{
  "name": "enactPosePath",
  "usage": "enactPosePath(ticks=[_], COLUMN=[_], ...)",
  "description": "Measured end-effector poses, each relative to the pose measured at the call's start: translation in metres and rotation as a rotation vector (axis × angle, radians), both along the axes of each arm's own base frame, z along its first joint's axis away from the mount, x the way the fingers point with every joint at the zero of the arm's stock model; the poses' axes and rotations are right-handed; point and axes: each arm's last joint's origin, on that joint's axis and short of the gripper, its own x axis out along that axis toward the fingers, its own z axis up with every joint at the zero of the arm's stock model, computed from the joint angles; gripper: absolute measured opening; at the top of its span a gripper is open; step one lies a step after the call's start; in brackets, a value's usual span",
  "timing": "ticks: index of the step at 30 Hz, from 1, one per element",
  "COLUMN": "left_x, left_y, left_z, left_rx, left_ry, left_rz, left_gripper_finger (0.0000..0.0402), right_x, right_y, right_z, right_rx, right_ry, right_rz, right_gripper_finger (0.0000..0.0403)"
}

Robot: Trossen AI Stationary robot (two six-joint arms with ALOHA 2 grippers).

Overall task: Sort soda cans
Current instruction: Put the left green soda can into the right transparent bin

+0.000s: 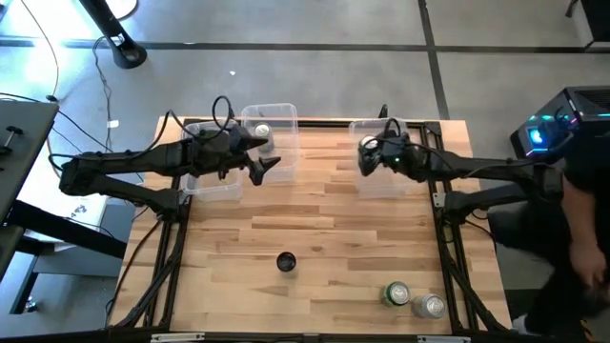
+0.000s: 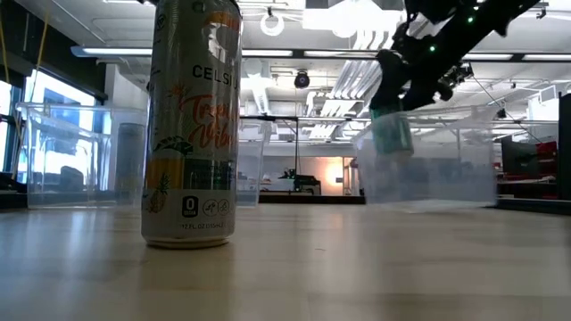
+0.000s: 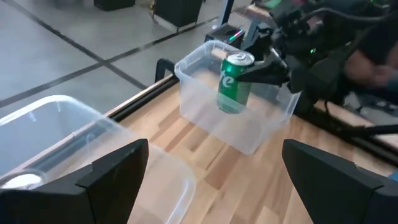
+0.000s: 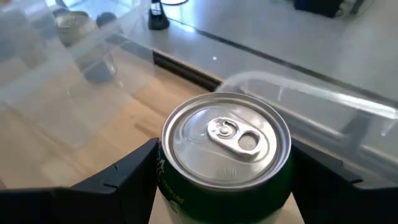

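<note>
The right gripper (image 3: 264, 68) held a green can (image 3: 234, 83) upright over the right bin (image 1: 379, 181), fingers closed on its sides, so the step in hand looked like dropping that can in. Next it would need lowering, then release. The left gripper (image 1: 264, 164) hung wide open and empty just left of that bin, by the other bins. Well short of the right bin, three cans waited: black-topped can (image 1: 285, 261), second green can (image 1: 396, 293), silver can (image 1: 430, 305)

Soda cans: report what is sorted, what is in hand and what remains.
Done: one silver-topped can sits in a left bin. In hand: the right gripper holds a green can over the right bin. Left: a black-topped can, another green can and a silver can stand on the table.
</note>
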Motion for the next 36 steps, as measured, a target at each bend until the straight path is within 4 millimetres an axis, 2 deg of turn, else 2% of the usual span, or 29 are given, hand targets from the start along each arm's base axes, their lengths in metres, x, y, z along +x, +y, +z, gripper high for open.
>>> enactPosePath(ticks=[13, 17, 23, 26, 31, 36], left_x=[-0.02, -0.025, -0.027, -0.027, -0.027, -0.027], left_y=[-0.002, -0.003, -0.003, -0.003, -0.003, -0.003], left_z=[0.008, 0.01, 0.011, 0.011, 0.011, 0.011], left_rx=[0.016, 0.019, 0.02, 0.02, 0.02, 0.013], left_ry=[0.009, 0.003, -0.002, -0.002, -0.003, -0.006], left_rz=[0.035, 0.041, 0.044, 0.044, 0.044, 0.047], left_gripper_finger=[0.0362, 0.0362, 0.0362, 0.0362, 0.0362, 0.0362], right_x=[0.062, 0.082, 0.115, 0.121, 0.121, 0.121], right_y=[-0.016, -0.021, -0.031, -0.038, -0.055, -0.063], right_z=[-0.033, -0.041, -0.037, -0.043, -0.062, -0.059], right_rx=[-0.001, 0.002, -0.062, -0.068, -0.05, -0.053], right_ry=[-0.177, -0.12, -0.062, -0.035, 0.012, -0.043], right_rz=[0.012, 0.054, 0.11, 0.101, 0.036, 0.005], right_gripper_finger=[0.028, 0.028, 0.028, 0.028, 0.028, 0.028])
